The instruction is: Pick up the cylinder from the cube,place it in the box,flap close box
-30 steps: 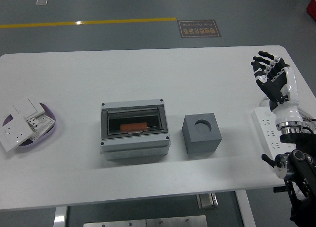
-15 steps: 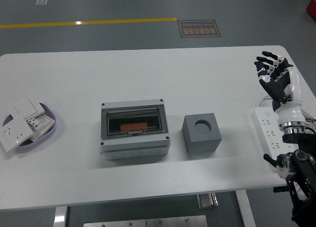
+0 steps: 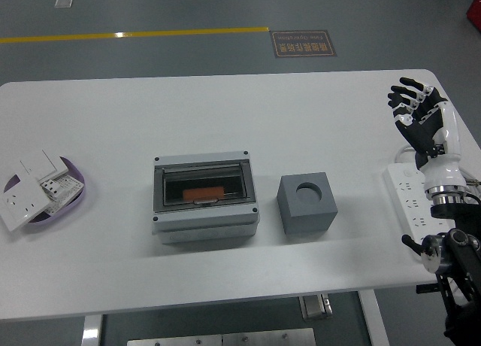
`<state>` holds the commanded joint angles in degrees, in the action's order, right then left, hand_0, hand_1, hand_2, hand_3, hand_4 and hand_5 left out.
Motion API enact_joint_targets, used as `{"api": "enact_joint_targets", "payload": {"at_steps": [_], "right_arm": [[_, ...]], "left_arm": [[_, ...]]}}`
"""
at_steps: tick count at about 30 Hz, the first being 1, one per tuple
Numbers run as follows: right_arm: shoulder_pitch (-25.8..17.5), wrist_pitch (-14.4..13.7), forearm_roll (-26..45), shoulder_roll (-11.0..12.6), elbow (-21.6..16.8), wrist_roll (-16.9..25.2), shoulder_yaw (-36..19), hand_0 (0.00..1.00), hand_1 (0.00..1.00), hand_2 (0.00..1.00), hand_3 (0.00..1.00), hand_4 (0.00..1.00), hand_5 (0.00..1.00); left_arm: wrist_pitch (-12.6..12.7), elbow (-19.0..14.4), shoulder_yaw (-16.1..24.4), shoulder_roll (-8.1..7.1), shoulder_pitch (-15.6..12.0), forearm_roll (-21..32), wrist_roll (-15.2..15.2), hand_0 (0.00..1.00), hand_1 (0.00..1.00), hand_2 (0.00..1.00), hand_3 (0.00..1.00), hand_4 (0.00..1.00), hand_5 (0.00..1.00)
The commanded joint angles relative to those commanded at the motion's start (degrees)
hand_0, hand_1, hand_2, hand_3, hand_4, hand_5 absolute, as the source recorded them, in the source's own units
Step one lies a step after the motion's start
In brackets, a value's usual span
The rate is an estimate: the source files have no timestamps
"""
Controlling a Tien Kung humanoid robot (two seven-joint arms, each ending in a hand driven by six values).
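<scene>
The right hand (image 3: 418,119) is raised at the table's right edge, fingers spread, holding nothing. The cube (image 3: 307,203) lies to its left and nearer, socket empty. Further left, the box (image 3: 205,196) holds an orange cylinder (image 3: 203,192), long axis left-right, under its flap. White table (image 3: 225,113), grey floor beyond.
</scene>
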<state>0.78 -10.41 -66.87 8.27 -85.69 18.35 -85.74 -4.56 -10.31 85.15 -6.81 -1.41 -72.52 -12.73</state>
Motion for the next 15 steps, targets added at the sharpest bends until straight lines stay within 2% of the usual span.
{"api": "enact_joint_targets", "payload": {"at_steps": [15], "right_arm": [[-0.1, 0.2, 0.0, 0.1, -0.2, 0.2, -0.4, 0.606, 0.598, 0.618, 0.642, 0.638, 0.186]], "left_arm": [[-0.1, 0.0, -0.3, 0.36, 0.0, 0.1, 0.1, 0.640, 0.666, 0.592, 0.654, 0.720, 0.296]]}}
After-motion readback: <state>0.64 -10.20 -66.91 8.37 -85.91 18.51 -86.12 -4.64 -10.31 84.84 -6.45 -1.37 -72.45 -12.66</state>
